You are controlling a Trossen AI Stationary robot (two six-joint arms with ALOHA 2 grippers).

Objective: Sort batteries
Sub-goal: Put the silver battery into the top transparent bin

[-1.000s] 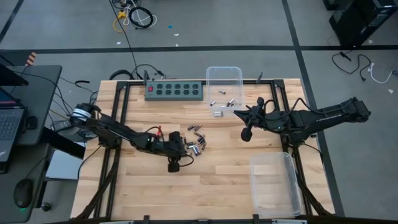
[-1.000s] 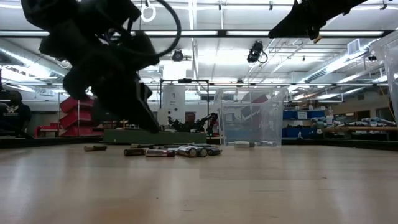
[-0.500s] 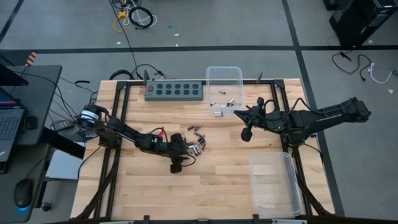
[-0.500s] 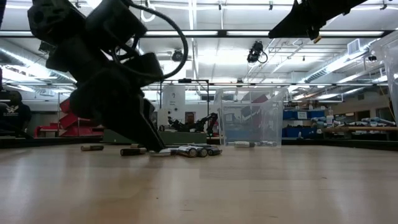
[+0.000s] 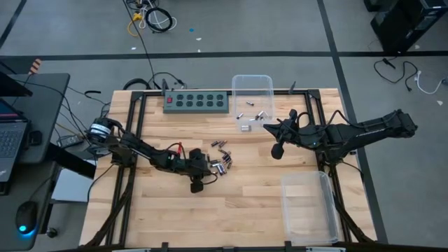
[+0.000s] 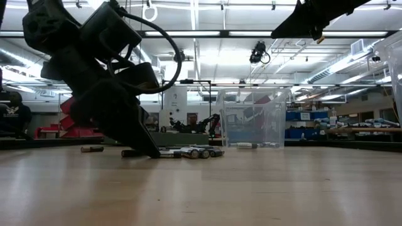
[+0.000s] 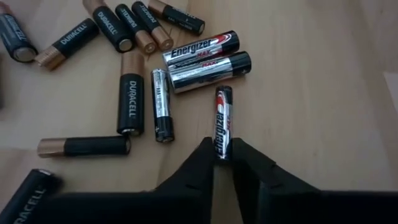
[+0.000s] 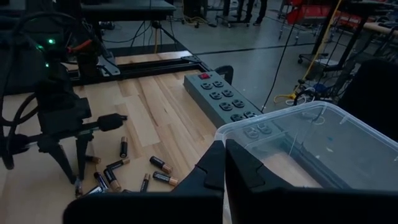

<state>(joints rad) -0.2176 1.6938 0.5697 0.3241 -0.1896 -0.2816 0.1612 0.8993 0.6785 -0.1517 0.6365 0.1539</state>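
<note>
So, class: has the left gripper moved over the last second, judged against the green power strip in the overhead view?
Barely. The left gripper sits well below the green power strip, as before; it has only come down to the table. It now pinches a silver battery.

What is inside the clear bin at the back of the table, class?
In the clear bin, a few batteries lie near its front end. The rest of its floor looks bare, though the view is too small to be sure.

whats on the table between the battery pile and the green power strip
Mostly bare wood. In the high view the batteries lie by the left gripper, and the boards up to the green power strip carry nothing but a stray cell or two.
</note>
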